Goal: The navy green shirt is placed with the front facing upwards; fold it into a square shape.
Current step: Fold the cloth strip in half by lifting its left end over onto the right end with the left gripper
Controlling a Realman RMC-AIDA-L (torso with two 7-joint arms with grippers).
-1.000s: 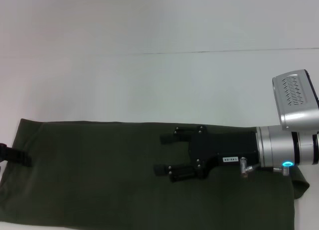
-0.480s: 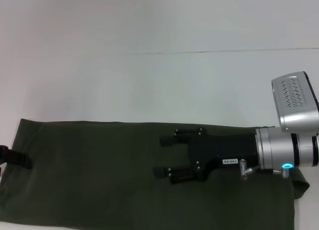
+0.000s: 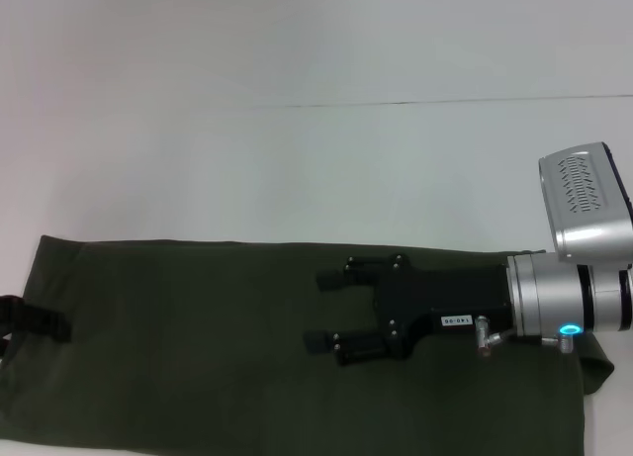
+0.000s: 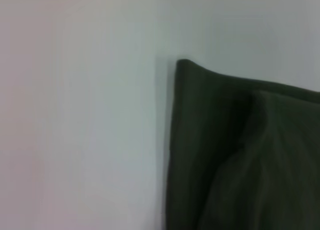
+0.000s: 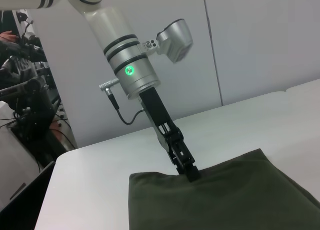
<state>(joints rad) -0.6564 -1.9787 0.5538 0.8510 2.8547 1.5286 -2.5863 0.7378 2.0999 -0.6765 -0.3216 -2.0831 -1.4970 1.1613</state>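
The navy green shirt (image 3: 198, 357) lies on the white table (image 3: 297, 169) as a long flat band running left to right; no lettering shows. My right gripper (image 3: 324, 308) hovers over the band right of its middle, open, fingers pointing left with nothing between them. My left gripper (image 3: 40, 322) is at the band's left end, one dark finger lying on top of the cloth. From the right wrist view, the left gripper (image 5: 189, 172) looks narrow on the edge of the shirt (image 5: 225, 195). A corner of the shirt (image 4: 240, 155) shows at the lower right of the left wrist view.
A thin seam (image 3: 396, 103) crosses the table behind the shirt. The right arm's camera housing (image 3: 586, 201) sticks up at the right edge. Beyond the table, the right wrist view shows dark equipment and cables (image 5: 25, 105) and a grey wall.
The left gripper's finger at the shirt's left end has shifted slightly toward me. The right gripper has barely moved.
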